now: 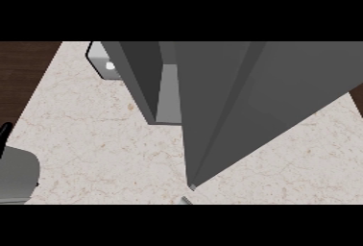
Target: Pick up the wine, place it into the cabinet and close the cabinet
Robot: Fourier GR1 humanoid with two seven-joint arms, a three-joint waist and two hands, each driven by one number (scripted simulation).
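The grey cabinet (149, 81) stands at the middle of the counter. Its large door (248, 105) swings out toward me and fills the centre and right of the head view. Between the cabinet's side wall and the door, a narrow strip of the lighter interior (169, 96) shows. No wine bottle shows anywhere. Only a black sliver of my left hand (6, 129) appears at the left edge, above its grey forearm (16, 175). My right hand is out of view.
The beige speckled counter (92, 144) spreads left of and in front of the cabinet. A small grey and white object (106, 65) sits at the back left, partly behind the cabinet. Dark wood (21, 72) borders the counter's left side.
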